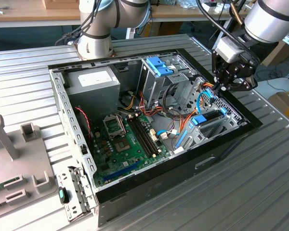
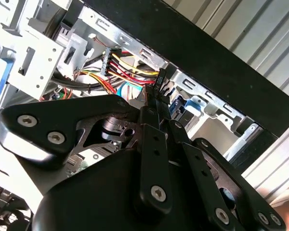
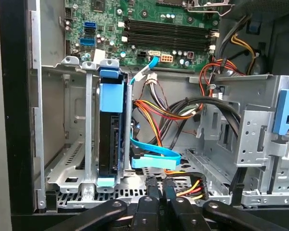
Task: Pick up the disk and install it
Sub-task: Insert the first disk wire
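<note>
In the exterior view the gripper [image 1: 220, 89] hangs at the upper right, over the right end of the open computer case [image 1: 149, 182]. The disk [image 1: 208, 118] is just below it and slightly left. It stands on edge in the drive bay, its long axis running from the case wall toward the motherboard [image 1: 125, 142]. In the first wrist view the gripper [image 3: 159, 191] has its fingers drawn almost together, and a black cable connector is held between them.
</note>
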